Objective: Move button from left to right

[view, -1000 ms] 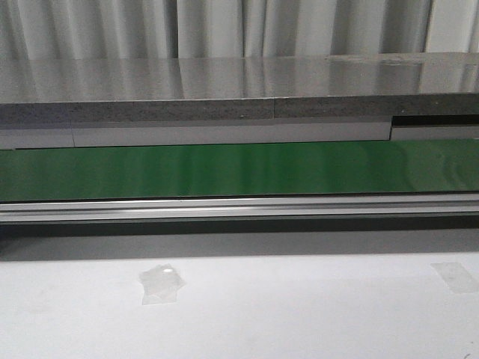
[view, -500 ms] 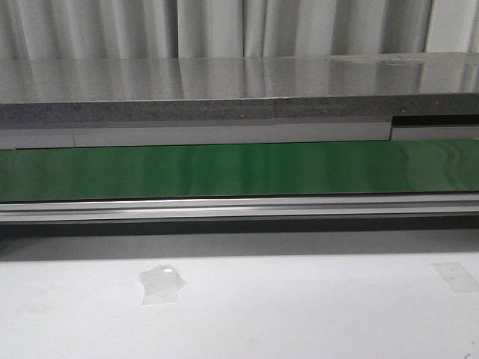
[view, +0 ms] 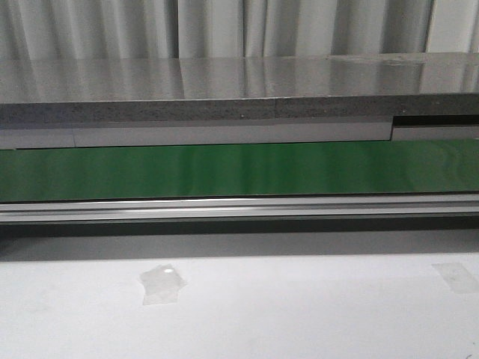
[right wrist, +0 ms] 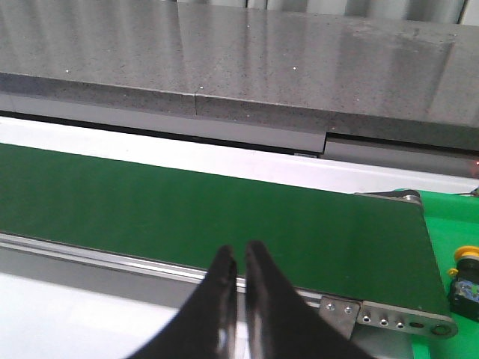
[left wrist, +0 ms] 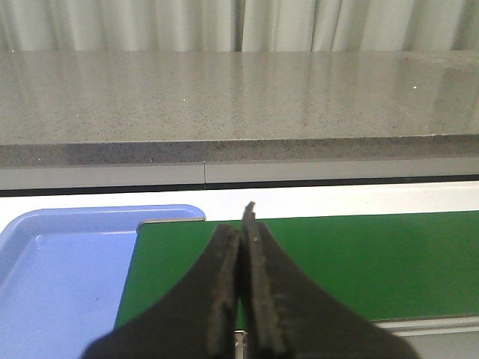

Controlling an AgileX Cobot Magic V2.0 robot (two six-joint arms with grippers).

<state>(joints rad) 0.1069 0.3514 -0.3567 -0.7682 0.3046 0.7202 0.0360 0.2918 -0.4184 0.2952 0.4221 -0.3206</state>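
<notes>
While your left gripper hangs over the near edge of the green conveyor belt with its jaws pressed together on nothing, your right gripper sits over the same belt's near rail with its jaws almost closed, a thin gap between them, also holding nothing. You'll see a blue tray butted against the belt's left end, and nothing shows in the part of it in view. Past the belt's right end, the button rests on a bright green surface, yellow head up, clear of both grippers.
</notes>
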